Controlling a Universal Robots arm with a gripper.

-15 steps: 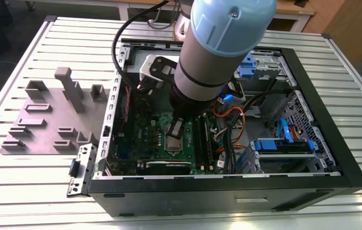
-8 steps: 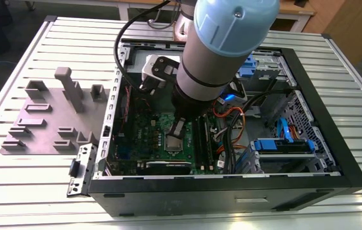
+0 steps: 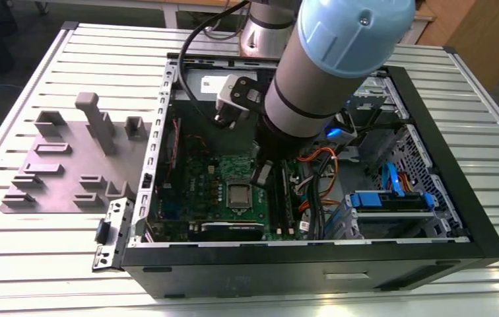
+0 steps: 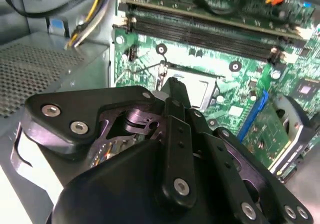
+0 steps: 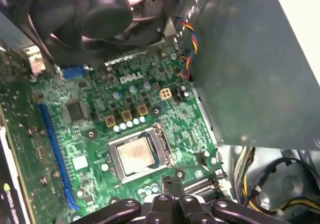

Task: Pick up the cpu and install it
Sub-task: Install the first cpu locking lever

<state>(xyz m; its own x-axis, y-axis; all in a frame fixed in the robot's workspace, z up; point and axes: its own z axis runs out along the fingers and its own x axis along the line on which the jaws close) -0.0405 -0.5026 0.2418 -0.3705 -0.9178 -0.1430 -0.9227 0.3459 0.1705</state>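
The cpu (image 5: 135, 155) lies flat in the socket of the green motherboard (image 5: 90, 134), framed by the silver metal bracket (image 5: 165, 151). In the exterior view the cpu (image 3: 238, 193) sits mid-board inside the open computer case (image 3: 461, 198). My gripper (image 5: 172, 183) hovers just beside the socket's edge, fingers together with nothing between them. In the second wrist view the gripper (image 4: 173, 85) covers one side of the socket and the cpu (image 4: 197, 90) peeks out past its tip. The gripper (image 3: 262, 174) points down at the board in the exterior view.
Memory slots (image 4: 210, 34) run along one side of the socket. A black fan (image 5: 100, 14) and grey metal housing (image 5: 250, 69) stand close by, with loose cables (image 3: 320, 165). A blue drive caddy (image 3: 391, 198) fills the case's right. A grey fixture plate (image 3: 65, 165) with upright blocks lies outside.
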